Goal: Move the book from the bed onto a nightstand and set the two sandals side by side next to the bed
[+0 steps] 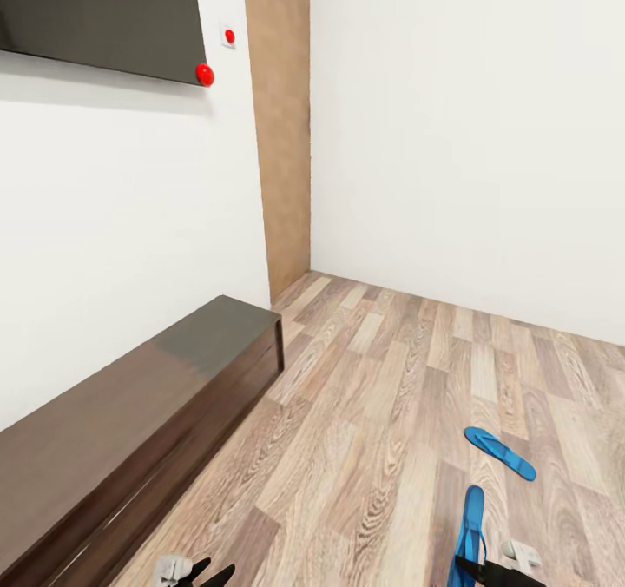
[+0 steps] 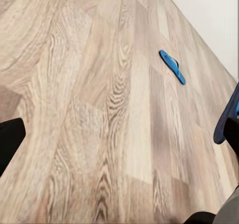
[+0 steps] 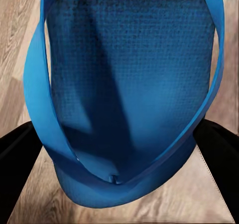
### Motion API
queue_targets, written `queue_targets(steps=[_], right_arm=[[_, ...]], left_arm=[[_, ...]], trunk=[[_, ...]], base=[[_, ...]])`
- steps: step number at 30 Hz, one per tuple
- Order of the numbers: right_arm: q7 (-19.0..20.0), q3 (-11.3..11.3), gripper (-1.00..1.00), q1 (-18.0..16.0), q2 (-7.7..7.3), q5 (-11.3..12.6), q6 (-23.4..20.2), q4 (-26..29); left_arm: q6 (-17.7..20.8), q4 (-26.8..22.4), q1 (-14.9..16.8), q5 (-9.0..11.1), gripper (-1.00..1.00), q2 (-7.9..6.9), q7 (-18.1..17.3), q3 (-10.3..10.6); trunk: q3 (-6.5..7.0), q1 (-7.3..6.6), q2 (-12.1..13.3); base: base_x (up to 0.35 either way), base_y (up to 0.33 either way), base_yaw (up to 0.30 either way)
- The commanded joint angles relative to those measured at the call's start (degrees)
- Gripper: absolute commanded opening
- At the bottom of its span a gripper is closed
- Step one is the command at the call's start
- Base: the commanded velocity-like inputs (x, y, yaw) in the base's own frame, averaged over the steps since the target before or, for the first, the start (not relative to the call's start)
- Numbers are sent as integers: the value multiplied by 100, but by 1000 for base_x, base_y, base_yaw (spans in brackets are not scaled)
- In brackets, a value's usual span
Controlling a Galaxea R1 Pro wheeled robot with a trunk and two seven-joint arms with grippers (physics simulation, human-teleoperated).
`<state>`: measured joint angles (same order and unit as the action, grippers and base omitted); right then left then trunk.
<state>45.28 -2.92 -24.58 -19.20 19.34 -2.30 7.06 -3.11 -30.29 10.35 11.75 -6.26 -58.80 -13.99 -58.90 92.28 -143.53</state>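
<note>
Showing 2 bright blue flip-flops, flat soles w/ thin blue straps. Sandal A (image 1: 470,535): held, at near right of head view, sole turned on edge & running away from the robot, toe end near. In right wrist view the same sandal (image 3: 127,84) shows a dotted, textured footbed w/ both straps arching off the sides & meeting at the toe post.

Sandal B (image 1: 499,452): lies flat on wood-plank floor (image 1: 373,413), right of centre, a bit farther off than A, angled w/ one end toward far left. Also seen in left wrist view (image 2: 173,66), lying near the white wall (image 2: 209,15).

Right gripper (image 1: 483,571): black fingers (image 3: 17,154) sit either side of sandal A's toe end, closed in against its edges; it has hold of A. A reaches forward from the gripper, off the floor. B is on the floor beyond & slightly right of the gripper, apart from it.

Left gripper (image 1: 204,575): near bottom edge, left of centre; black fingertips spread, nothing between them. Both sandals are well to its right.

Other items: long low dark bench (image 1: 130,422) along left wall; black wall screen (image 1: 104,14) above it; tan wall panel (image 1: 279,127) at corner.
</note>
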Motion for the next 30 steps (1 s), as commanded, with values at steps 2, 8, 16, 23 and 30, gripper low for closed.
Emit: queue_targets(steps=[2,8,16,23,30], right_arm=[[25,-35,-100,-4,1,0,-25,-3],[25,-33,-100,-4,0,-1,-25,-3],[25,-33,-100,-6,4,-2,-25,-3],[25,-33,-100,-3,1,-1,-25,-3],[25,-34,-100,-3,0,-7,-25,-3]], left_arm=[[-32,5,2,-1,100,1,-17,-7],[-32,5,2,-2,100,2,-17,-7],[-28,5,2,-3,100,2,244,6],[-32,5,2,-6,100,2,374,10],[-32,5,2,2,100,2,370,5]], trunk=[[-5,-1,-2],[-5,-1,-2],[-5,-1,-2],[-5,-1,-2],[-5,-1,-2]], base=[[0,0,-282],[1,0,-281],[202,0,-185],[309,0,-7],[133,0,-6]])
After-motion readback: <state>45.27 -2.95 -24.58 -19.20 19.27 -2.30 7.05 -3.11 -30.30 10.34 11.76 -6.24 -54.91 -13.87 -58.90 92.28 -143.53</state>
